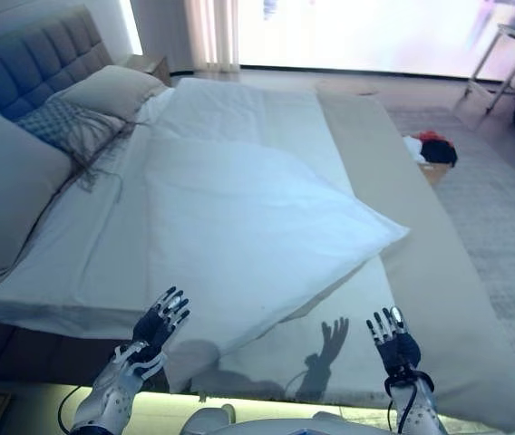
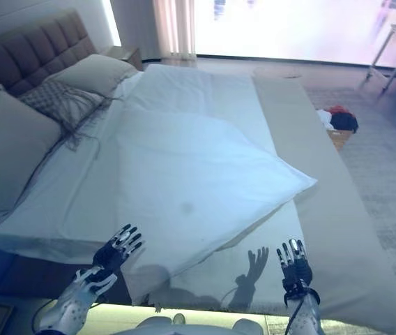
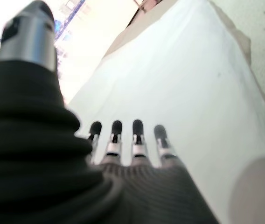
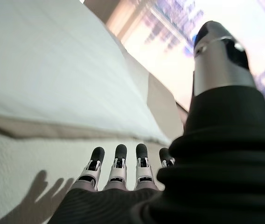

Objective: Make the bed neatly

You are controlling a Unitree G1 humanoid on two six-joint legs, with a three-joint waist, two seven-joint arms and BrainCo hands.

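One bed (image 1: 439, 299) fills the view, its white duvet (image 1: 239, 217) lying skewed across it, long axis running toward the pillows (image 1: 8, 186) with one corner pointing off the bed's right side. Both hands, left hand (image 1: 156, 324) and right hand (image 1: 393, 344), hover over the bed's near edge, fingers released and holding nothing, seemingly poised to square the duvet.

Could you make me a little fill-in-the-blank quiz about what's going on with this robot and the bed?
1. The white duvet lies crooked, one corner pointing toward the ____ bed runner.
2. Both the left robot hand and the right robot hand hold ____.
3. The pillows lie beside the ____ headboard.
4. Each robot hand's fingers are ____.

Missing words: beige; nothing; tufted; straight
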